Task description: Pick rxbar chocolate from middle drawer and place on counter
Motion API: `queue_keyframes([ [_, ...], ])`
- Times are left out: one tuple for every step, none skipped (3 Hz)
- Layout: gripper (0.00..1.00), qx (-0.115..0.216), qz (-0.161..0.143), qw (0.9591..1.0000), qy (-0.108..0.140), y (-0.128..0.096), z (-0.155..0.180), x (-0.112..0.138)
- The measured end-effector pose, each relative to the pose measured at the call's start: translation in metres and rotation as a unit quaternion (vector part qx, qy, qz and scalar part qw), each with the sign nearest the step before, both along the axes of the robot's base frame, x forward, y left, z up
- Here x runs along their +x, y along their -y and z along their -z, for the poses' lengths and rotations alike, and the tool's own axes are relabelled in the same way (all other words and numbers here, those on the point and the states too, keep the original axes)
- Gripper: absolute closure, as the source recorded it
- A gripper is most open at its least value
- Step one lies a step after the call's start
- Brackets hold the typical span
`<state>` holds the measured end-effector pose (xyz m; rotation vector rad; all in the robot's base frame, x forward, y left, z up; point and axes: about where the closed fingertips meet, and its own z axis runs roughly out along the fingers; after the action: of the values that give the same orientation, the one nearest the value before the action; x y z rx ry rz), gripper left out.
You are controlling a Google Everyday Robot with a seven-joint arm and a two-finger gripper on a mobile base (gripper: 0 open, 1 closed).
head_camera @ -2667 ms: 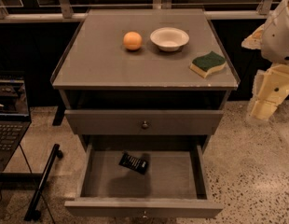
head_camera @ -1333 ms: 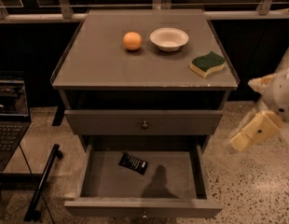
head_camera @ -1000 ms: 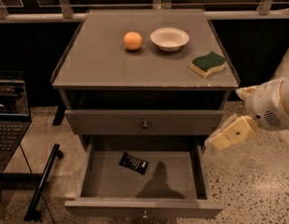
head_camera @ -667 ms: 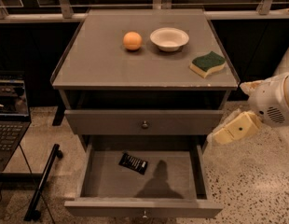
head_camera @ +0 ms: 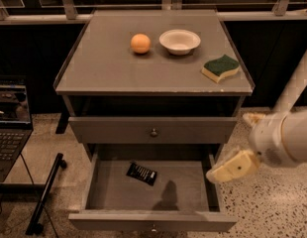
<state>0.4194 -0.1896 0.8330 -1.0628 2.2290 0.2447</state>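
Note:
The rxbar chocolate (head_camera: 141,173), a small black wrapper bar, lies flat in the back left part of the open middle drawer (head_camera: 152,220). The drawer above it (head_camera: 153,130) is closed. The counter (head_camera: 119,71) is the grey cabinet's flat top. My gripper (head_camera: 231,167), cream-coloured, hangs at the drawer's right side, just above its right wall and well to the right of the bar. It holds nothing that I can see. Its shadow falls on the drawer floor.
On the counter stand an orange ball (head_camera: 140,43), a white bowl (head_camera: 179,41) and a green-and-yellow sponge (head_camera: 221,67) near the right edge. A laptop (head_camera: 9,128) and a black stand leg (head_camera: 44,192) are at the left. Speckled floor lies to the right.
The arm has come down from beside the counter's right edge and swung left, so the gripper now sits lower, at the open drawer's right wall. The bar has not moved.

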Motion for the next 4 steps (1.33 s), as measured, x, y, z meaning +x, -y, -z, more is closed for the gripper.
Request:
queue_keyframes([
  [0.00, 0.069, 0.012, 0.9975, -0.004, -0.026, 0.067, 0.008],
  [0.00, 0.078, 0.026, 0.9965, 0.012, -0.026, 0.072, 0.022],
  [0.00, 0.077, 0.026, 0.9966, 0.012, -0.026, 0.071, 0.022],
  [0.00, 0.059, 0.016, 0.9971, 0.044, -0.029, 0.066, 0.012],
])
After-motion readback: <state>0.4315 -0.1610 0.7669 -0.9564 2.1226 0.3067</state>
